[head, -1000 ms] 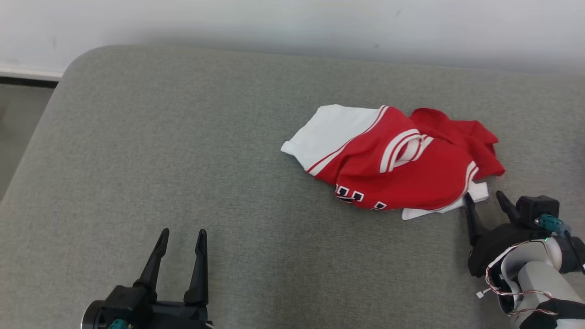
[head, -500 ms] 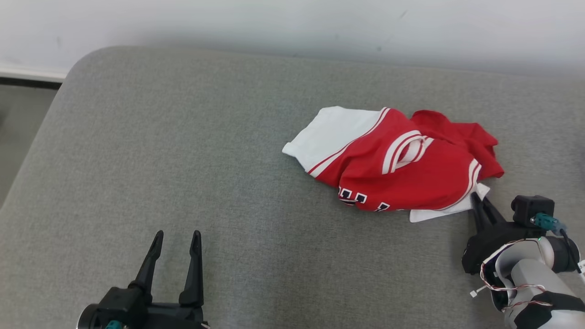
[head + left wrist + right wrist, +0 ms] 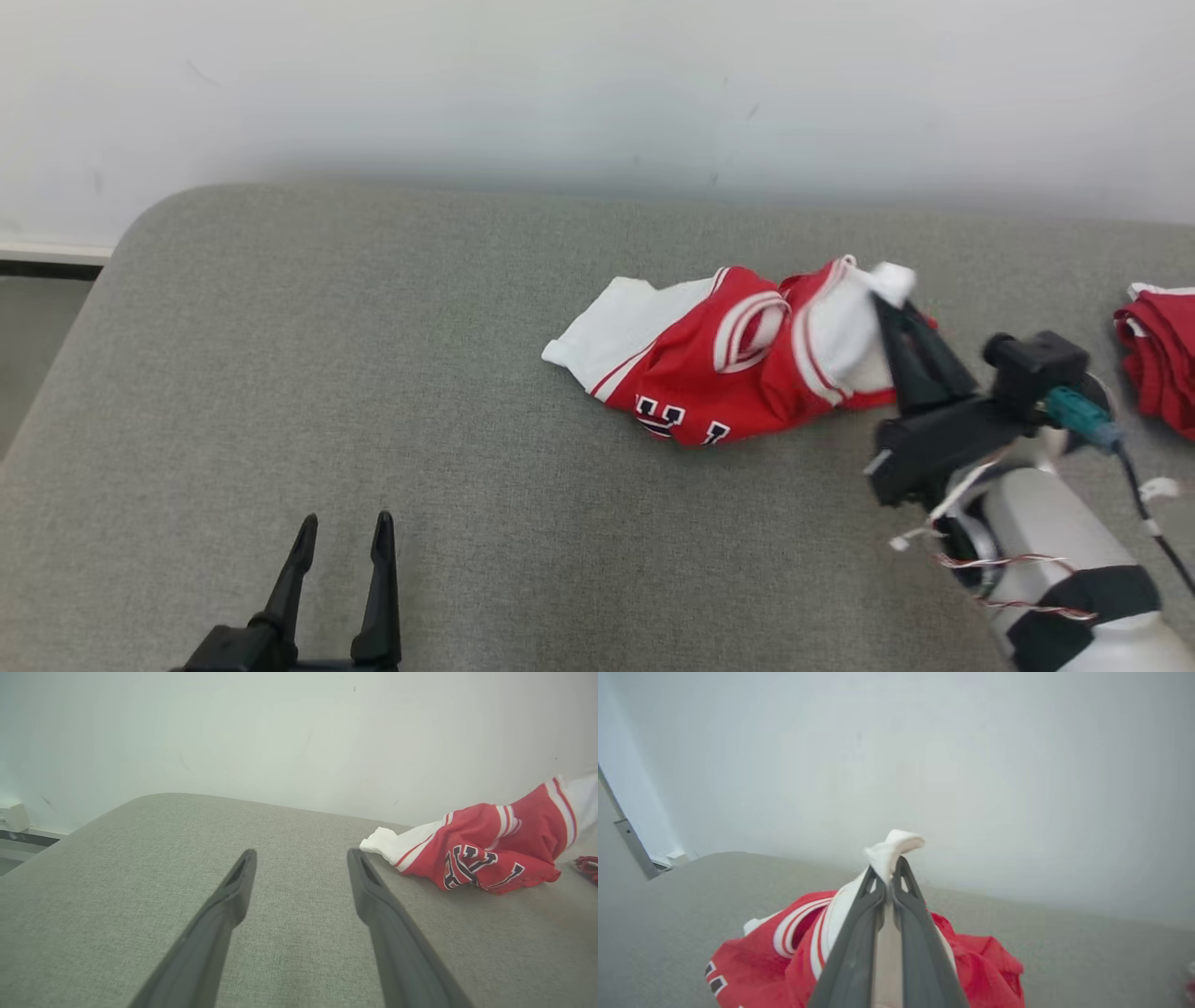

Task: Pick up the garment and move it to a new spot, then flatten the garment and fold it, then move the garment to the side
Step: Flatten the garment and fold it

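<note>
At 7 o'clock in the head view the left claw hovers low over the grey surface, its 2 fingers spread apart and holding nothing, with a wide bare stretch of fabric ahead of it toward 9 and 11 o'clock. Right of centre, at about 2 o'clock, lies the garment, a red and white jersey bunched in a heap, its white sleeve end pointing toward 9 o'clock and most of its bulk resting on the surface. Its white corner at the 3 o'clock end is raised off the heap, pinched in the right claw, whose fingers are pressed together on that corner with a small tuft poking out past the tips. The pick-up looks just begun. To do it well, the grip should stay firm while the arm rises high enough for the heap to unroll and hang, then travels toward the bare area at 9 o'clock. That path leads away from the other red cloth at the 3 o'clock edge, which a low drag might snag.
</note>
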{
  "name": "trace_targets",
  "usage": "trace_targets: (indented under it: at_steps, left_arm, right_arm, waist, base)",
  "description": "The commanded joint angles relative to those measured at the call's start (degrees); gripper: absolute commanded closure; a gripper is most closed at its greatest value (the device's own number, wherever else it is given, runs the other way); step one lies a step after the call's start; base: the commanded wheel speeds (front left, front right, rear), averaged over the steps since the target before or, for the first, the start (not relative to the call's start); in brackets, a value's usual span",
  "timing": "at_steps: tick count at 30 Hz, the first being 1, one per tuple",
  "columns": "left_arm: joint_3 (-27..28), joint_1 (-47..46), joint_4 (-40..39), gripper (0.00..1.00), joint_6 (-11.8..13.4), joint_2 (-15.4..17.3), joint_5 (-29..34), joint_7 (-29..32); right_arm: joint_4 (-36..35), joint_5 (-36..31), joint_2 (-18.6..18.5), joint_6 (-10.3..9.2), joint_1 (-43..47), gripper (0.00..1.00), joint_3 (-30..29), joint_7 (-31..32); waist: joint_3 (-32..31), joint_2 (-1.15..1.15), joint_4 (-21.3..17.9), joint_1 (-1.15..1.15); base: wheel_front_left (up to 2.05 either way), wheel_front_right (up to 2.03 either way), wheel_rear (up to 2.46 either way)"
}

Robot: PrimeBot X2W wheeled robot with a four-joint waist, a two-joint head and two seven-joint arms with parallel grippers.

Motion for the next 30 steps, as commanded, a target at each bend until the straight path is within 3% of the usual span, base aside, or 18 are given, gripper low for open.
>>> trace_targets:
  at_steps: [1, 8, 13, 19, 27, 28, 29, 30]
  left_arm:
    - [0.28, 1.03, -0.23, 0.00, 0.34, -0.03, -0.21, -0.18]
    - [0.35, 1.84, -0.88, 0.00, 0.94, -0.05, -0.46, -0.18]
    - [-0.36, 2.61, -1.34, 0.00, 1.70, -0.04, -0.64, -0.18]
    - [-0.47, 2.16, -1.33, 0.00, 1.64, -0.04, -0.94, -0.19]
    - [-1.10, 0.96, -0.95, 0.00, 1.85, -0.04, -1.69, -0.19]
    - [-1.20, 0.89, -0.82, 0.00, 1.89, -0.03, -1.76, -0.18]
    - [-1.26, 0.75, -0.71, 0.00, 1.98, -0.03, -1.86, -0.18]
    - [-1.36, 0.54, -0.64, 0.00, 1.97, -0.04, -1.93, -0.19]
  right_arm:
    - [-3.35, -0.46, 1.30, -0.15, 0.95, 1.00, 1.99, 0.22]
    - [-12.48, -0.85, 5.05, -0.15, 1.95, 1.00, 8.52, 3.76]
    - [-14.12, -1.31, 8.02, -0.15, 3.44, 1.00, 14.66, 5.92]
    - [-10.69, -0.65, 10.05, -0.15, 4.68, 1.00, 25.34, 6.79]
    - [-0.47, 4.55, 12.46, -0.15, 3.51, 1.00, 38.50, 6.70]
    - [0.66, 5.15, 12.70, -0.15, 3.08, 0.72, 39.61, 6.10]
    - [1.72, 5.67, 12.86, -0.15, 2.49, 0.11, 40.43, 5.32]
    - [2.77, 6.30, 12.91, -0.15, 2.11, 0.00, 41.24, 4.92]
  waist:
    - [-0.90, 0.00, 0.30, 0.00]
    - [-1.48, 0.00, 2.76, 0.00]
    - [-1.56, 0.00, 5.12, 0.00]
    - [-0.78, 0.00, 7.20, 0.00]
    - [0.67, 0.00, 8.71, 0.00]
    - [0.77, 0.00, 8.84, 0.00]
    - [0.82, 0.00, 8.90, 0.00]
    - [0.83, 0.00, 8.90, 0.00]
  base:
    - [0.00, 0.00, 0.00]
    - [0.00, 0.00, 0.00]
    - [0.00, 0.00, 0.00]
    - [0.00, 0.00, 0.00]
    - [0.00, 0.00, 0.00]
    - [0.00, 0.00, 0.00]
    - [0.00, 0.00, 0.00]
    - [0.00, 0.00, 0.00]
